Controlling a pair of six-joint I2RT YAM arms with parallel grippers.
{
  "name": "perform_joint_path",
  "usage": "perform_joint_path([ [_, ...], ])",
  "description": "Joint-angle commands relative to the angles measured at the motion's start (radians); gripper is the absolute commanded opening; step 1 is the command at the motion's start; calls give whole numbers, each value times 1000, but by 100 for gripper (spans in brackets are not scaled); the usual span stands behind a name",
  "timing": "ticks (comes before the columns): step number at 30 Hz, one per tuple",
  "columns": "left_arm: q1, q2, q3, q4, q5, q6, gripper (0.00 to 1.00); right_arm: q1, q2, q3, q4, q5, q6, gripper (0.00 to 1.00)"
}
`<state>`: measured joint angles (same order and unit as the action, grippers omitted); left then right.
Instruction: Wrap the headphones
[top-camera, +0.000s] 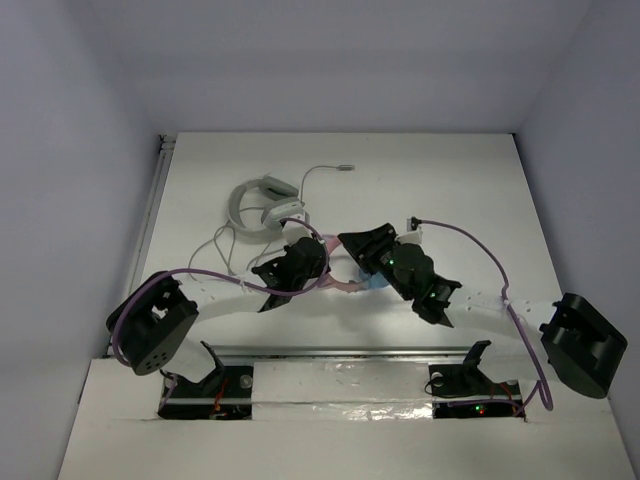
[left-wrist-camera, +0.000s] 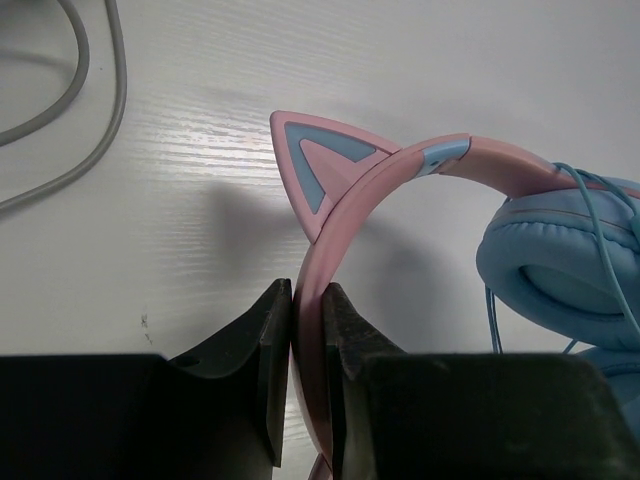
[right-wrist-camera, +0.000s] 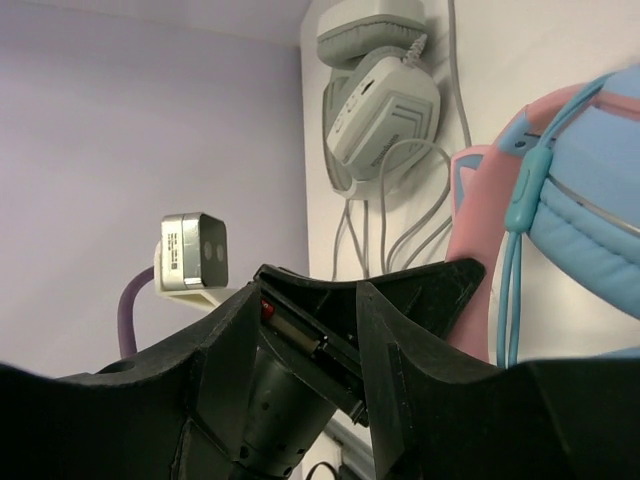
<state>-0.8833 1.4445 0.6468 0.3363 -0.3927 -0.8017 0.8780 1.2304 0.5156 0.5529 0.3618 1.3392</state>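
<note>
The headphones (top-camera: 350, 284) are held up over the table between my two grippers: a pink cat-ear headband (left-wrist-camera: 330, 215), light blue ear cups (left-wrist-camera: 560, 265) and a thin blue cable (left-wrist-camera: 603, 225). My left gripper (left-wrist-camera: 308, 325) is shut on the headband just below one cat ear (left-wrist-camera: 312, 168); in the top view it (top-camera: 322, 268) is at the headphones' left side. My right gripper (right-wrist-camera: 310, 300) is open and empty, beside the headband (right-wrist-camera: 478, 290) and an ear cup (right-wrist-camera: 600, 235). The cable's inline remote (right-wrist-camera: 525, 190) hangs across that cup. In the top view the right gripper (top-camera: 362, 246) is above the headphones.
Larger white-grey headphones (top-camera: 262, 205) with a grey cable (left-wrist-camera: 95, 110) lie just behind, close to the left gripper; they also show in the right wrist view (right-wrist-camera: 385, 100). A grey plug (top-camera: 345, 167) lies further back. The booth's walls enclose the table on three sides.
</note>
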Motion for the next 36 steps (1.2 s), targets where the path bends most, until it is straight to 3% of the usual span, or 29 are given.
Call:
perform_joint_path([
  [1, 1, -26, 22, 56, 37, -18, 0, 1, -3, 60, -48, 65, -51, 49],
  [13, 1, 27, 53, 66, 31, 68, 0, 1, -285, 116, -309, 348, -316, 48],
  [23, 1, 244, 235, 79, -43, 190, 0, 1, -647, 54, -614, 433, -491, 47],
  [24, 1, 249, 243, 79, -43, 193, 4, 1, -676, 54, -664, 433, -500, 47],
  [25, 1, 254, 246, 79, -43, 193, 18, 1, -730, 58, -689, 433, -508, 47],
  [28, 1, 225, 238, 81, -55, 200, 42, 1, -793, 84, -786, 436, -532, 48],
  [29, 1, 206, 232, 72, -60, 200, 54, 1, -824, 107, -807, 430, -552, 56],
  [32, 1, 108, 209, 38, -95, 214, 70, 1, -864, 167, -881, 419, -581, 65],
  [36, -8, -112, 212, -49, -72, 240, 74, 1, -894, 262, -953, 391, -626, 67],
])
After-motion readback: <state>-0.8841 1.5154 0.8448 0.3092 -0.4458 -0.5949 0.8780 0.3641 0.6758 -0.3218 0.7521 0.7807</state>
